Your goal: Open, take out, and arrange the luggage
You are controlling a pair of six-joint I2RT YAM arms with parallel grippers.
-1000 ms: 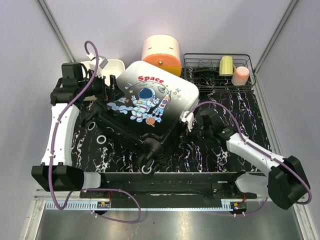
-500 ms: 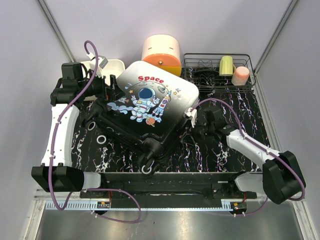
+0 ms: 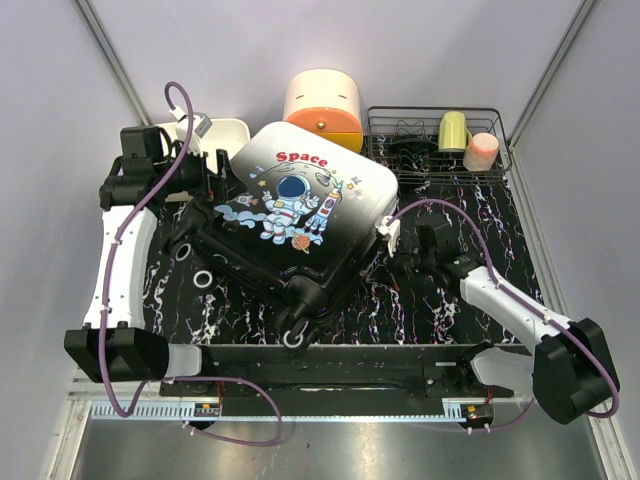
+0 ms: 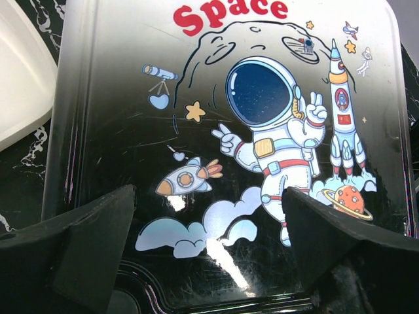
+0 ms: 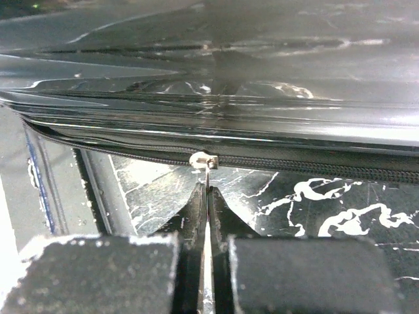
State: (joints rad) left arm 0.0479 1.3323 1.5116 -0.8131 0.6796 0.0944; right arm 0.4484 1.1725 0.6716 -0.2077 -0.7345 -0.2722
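The luggage (image 3: 300,200) lies closed and turned at an angle on the black marbled table, astronaut and red "Space" lettering facing up. My left gripper (image 3: 207,188) hovers at its left edge. In the left wrist view it (image 4: 209,219) stands wide open above the printed shell (image 4: 196,98), with nothing between the fingers. My right gripper (image 3: 388,243) is at the luggage's right side. In the right wrist view it (image 5: 208,191) is shut on the small metal zipper pull (image 5: 204,161), which hangs from the zip line under the dark shell (image 5: 229,85).
A cream-and-orange cylindrical box (image 3: 322,108) stands behind the luggage. A wire rack (image 3: 435,145) at the back right holds a yellow-green cup (image 3: 453,130) and a pink cup (image 3: 481,151). A white tray (image 3: 228,135) sits at the back left. Walls close in on both sides.
My right gripper has closed from open onto the zipper pull, and its arm has shifted slightly to the right. The left arm and the luggage have stayed still.
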